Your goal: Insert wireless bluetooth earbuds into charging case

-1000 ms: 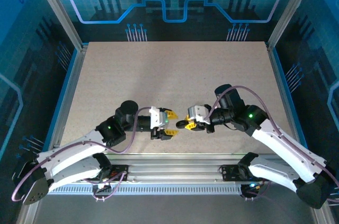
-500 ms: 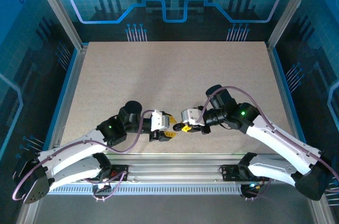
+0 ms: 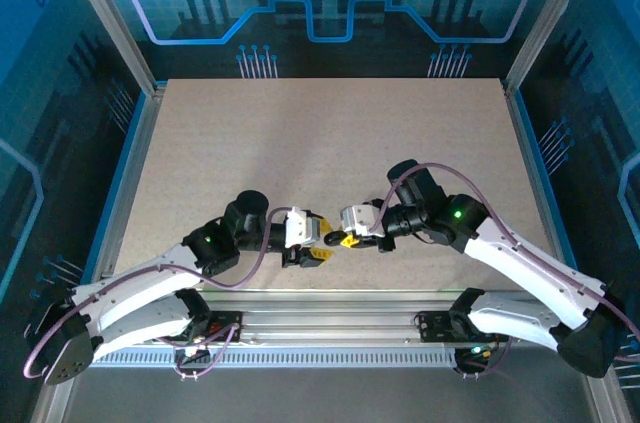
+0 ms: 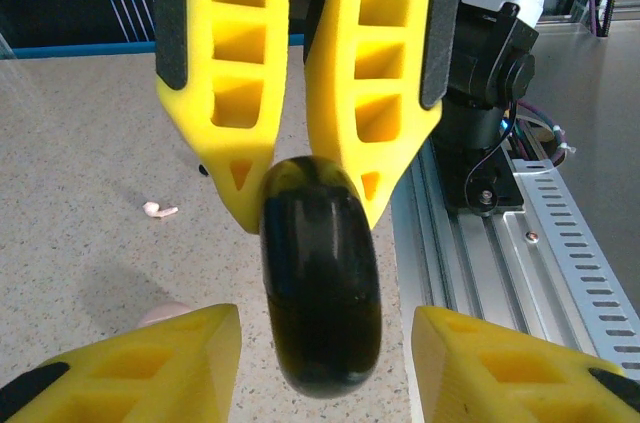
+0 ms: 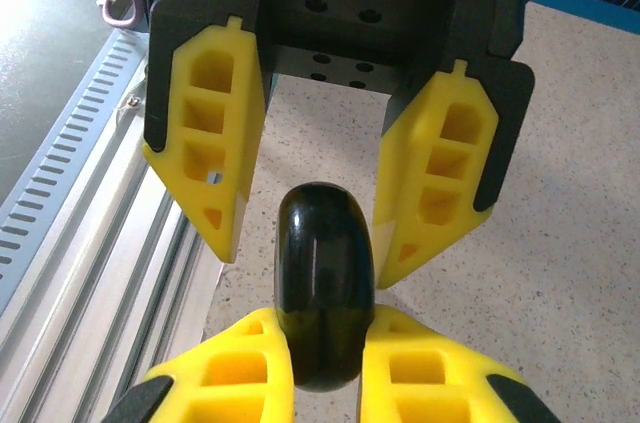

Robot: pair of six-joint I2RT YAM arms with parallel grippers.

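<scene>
I work over a speckled beige table, flat and evenly lit. Slotted aluminium rail along my near edge. Silver frame posts at both sides. Back panel glows blue with circuit-line print. Side panels are darker blue with the same print.

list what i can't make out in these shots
- Black case, both wrist views: seen edge-on, so whatever is inside is hidden.
- Pinkish thing, left wrist: mostly behind a finger of the left gripper, so I cannot identify it.
- Whitish earbud, left wrist: too small for detail.
- Top external: the case is tiny and crowded by the right gripper.
</scene>
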